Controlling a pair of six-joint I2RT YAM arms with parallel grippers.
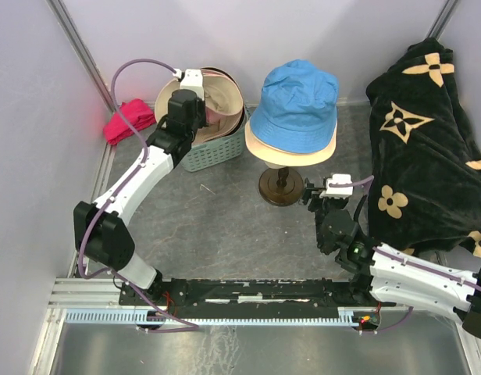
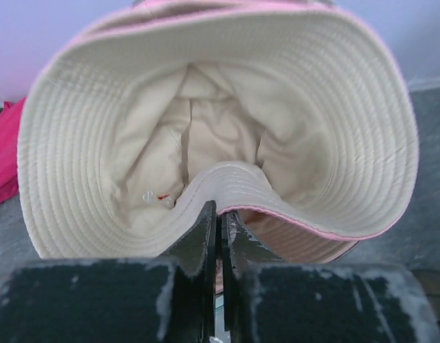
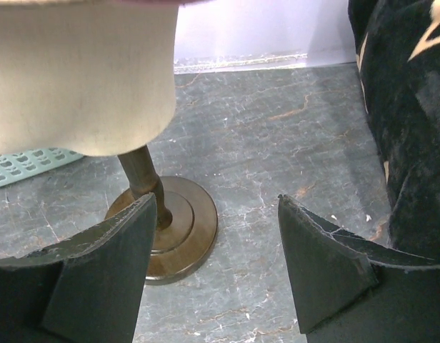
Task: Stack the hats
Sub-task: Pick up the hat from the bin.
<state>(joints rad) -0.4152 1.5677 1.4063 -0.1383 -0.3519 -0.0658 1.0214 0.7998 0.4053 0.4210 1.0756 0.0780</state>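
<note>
1. Table (image 1: pixel 225 226): dark grey slab with pale marble veining, matt and flat; fills the middle of the top view.
2. Walls (image 1: pixel 225 39): plain pale lilac panels on three sides, with grey metal posts in the upper corners.
3. Rail (image 1: pixel 84 293): slotted aluminium along the lower edge, carrying both arm bases.
4. Basket (image 1: pixel 217 148): pale green slatted plastic, upper left of centre on the table.
5. Pink hat (image 2: pixel 334 143): soft bucket hat, pink outside with a cream lining and a ring-stitched brim. It is being lifted out of the basket, mouth towards the left gripper, its near brim buckled upward.
6. Left gripper (image 2: pixel 220 218): black fingers pressed together, pinching that buckled brim of the pink hat.
7. Stand (image 1: pixel 281 186): turned dark wood post on a round, stepped foot; table centre, just right of the basket.
8. Blue hat (image 1: pixel 295 101): smooth cotton with a domed crown; topmost on the stand, upper centre.
9. Cream hat (image 1: pixel 260 147): sits under the blue hat on the stand, its brim showing all round below.
10. Right gripper (image 3: pixel 216 207): fingers spread wide and holding nothing; well above the table just right of the stand's foot.
11. Black cloth (image 1: pixel 428 148): plush, with beige flower marks; heaped at the right edge.
12. Magenta cloth (image 1: pixel 127 121): small and crumpled, upper left against the wall.
</note>
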